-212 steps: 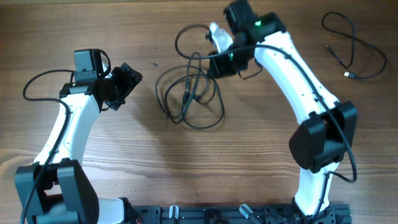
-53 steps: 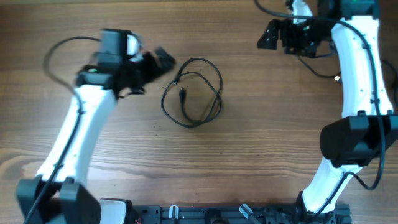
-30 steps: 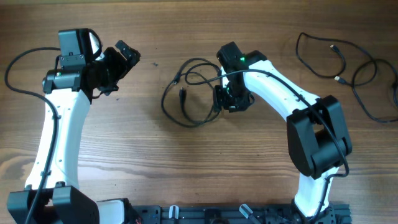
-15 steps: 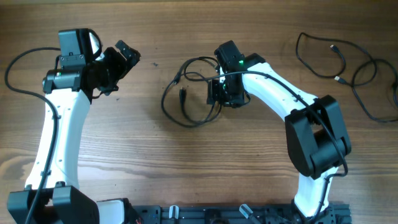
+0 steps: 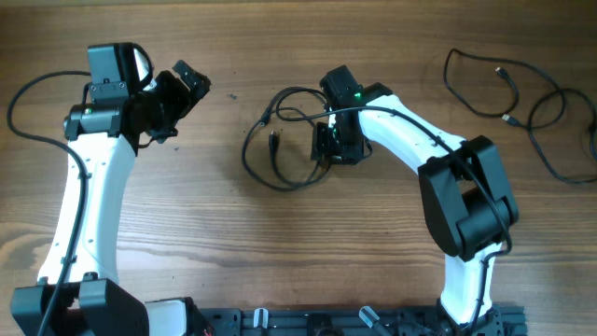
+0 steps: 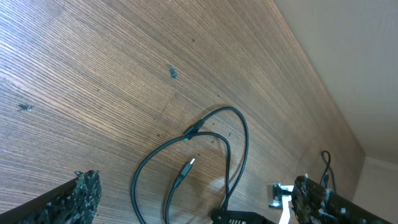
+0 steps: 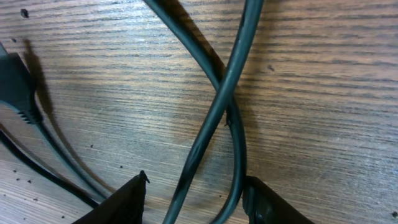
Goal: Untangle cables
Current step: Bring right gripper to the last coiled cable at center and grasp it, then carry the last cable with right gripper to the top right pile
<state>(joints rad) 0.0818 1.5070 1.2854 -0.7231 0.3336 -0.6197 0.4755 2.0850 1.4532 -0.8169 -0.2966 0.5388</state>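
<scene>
A thin black cable (image 5: 273,142) lies in loose loops at the table's middle, one plug end inside the loops. My right gripper (image 5: 328,145) is down on the loops' right side. In the right wrist view its jaws (image 7: 194,199) are apart and straddle two crossing strands (image 7: 224,109); one strand touches the right finger. My left gripper (image 5: 191,82) is open and empty, held left of the loops. In the left wrist view its fingers (image 6: 199,205) are wide apart, with the cable (image 6: 246,140) ahead. Two more black cables lie spread out at the far right.
The wooden table top (image 5: 280,243) carries all three cables. A thick black wire (image 5: 23,98) runs from the left arm, looping out to the left. The rail of the arm bases (image 5: 308,322) runs along the front edge.
The right arm carried one cable to the far right, left it there and returned to the remaining loops. In the last second its gripper shifted slightly left onto the strands. The left arm rose, then stayed still.
</scene>
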